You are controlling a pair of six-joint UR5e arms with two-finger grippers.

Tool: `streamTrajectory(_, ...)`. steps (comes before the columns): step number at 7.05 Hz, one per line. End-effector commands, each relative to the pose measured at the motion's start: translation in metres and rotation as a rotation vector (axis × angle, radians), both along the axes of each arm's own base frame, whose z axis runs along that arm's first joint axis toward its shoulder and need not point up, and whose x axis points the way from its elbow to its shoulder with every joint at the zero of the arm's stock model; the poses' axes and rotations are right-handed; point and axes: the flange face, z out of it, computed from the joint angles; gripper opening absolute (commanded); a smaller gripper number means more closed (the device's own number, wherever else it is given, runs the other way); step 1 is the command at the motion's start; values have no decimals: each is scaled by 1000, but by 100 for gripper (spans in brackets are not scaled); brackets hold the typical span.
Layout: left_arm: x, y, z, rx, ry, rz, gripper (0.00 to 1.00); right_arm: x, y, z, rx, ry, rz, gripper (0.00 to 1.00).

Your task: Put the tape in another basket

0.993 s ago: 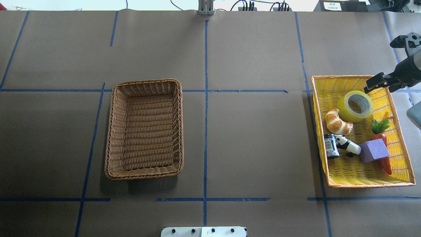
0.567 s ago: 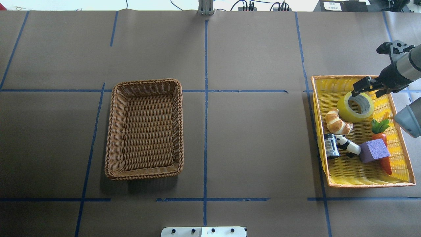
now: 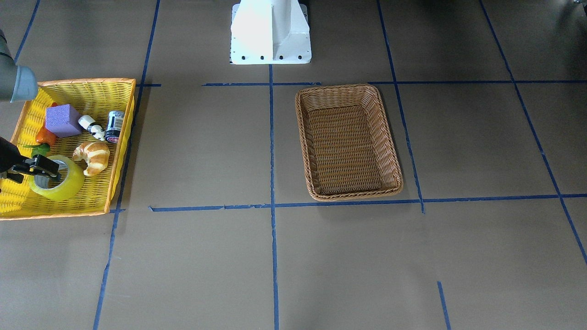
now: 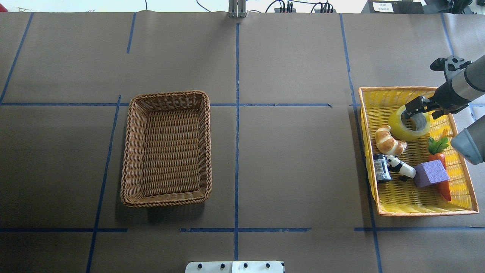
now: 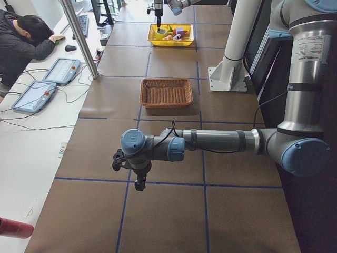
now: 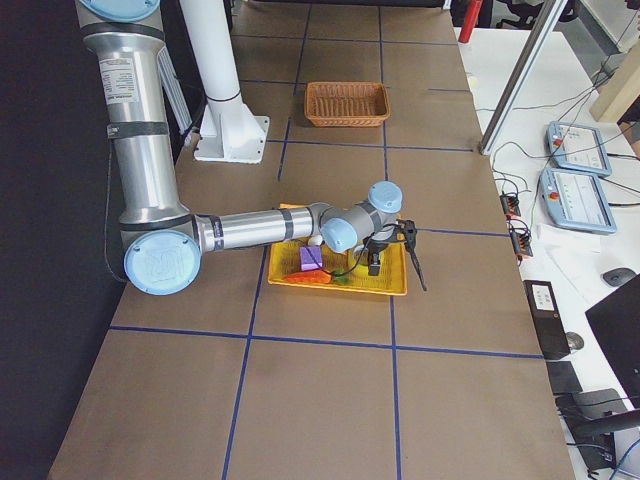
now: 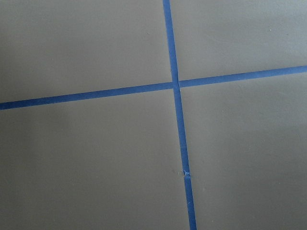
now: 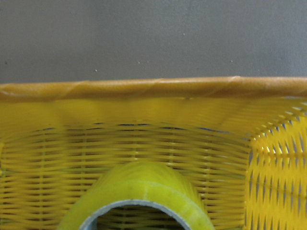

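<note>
The tape [image 4: 396, 129] is lying a bit tilted in the far end of the yellow basket [image 4: 420, 213], just beside the croissant [image 4: 388, 140]. It has not yet been lifted. The right gripper [image 4: 423, 110] is held right over the roll. Its fingers are seen apart, with nothing between them. The left gripper [image 5: 138, 179] is far off over bare table, and whether it is apart or together cannot be told. The brown basket [image 4: 130, 151] is well apart from the tape.

The roll is likely light and stiff, so it should not be squashed by a squeeze. Its outside looks smooth and shiny, so it could slip. It is best taken by its wall, with one finger put down in the hole and the other outside. A firm pinch is called for, so that the roll is not dropped.
</note>
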Motion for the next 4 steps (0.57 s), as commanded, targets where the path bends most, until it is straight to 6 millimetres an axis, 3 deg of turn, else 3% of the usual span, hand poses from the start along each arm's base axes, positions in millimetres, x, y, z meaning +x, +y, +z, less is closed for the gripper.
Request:
streamTrajectory(1,0,0,1,0,0,1,100,-6,6,16,-18,28,-9,100)
streamTrajectory(2,0,0,0,0,0,0,100,-5,8,20,-25,28,-10,95)
streamTrajectory(3,0,0,0,0,0,1,100,-5,9,19,-24,26,-11,62)
streamTrajectory(4,0,0,0,0,0,0,100,-4,9,16,-11,22,-18,23)
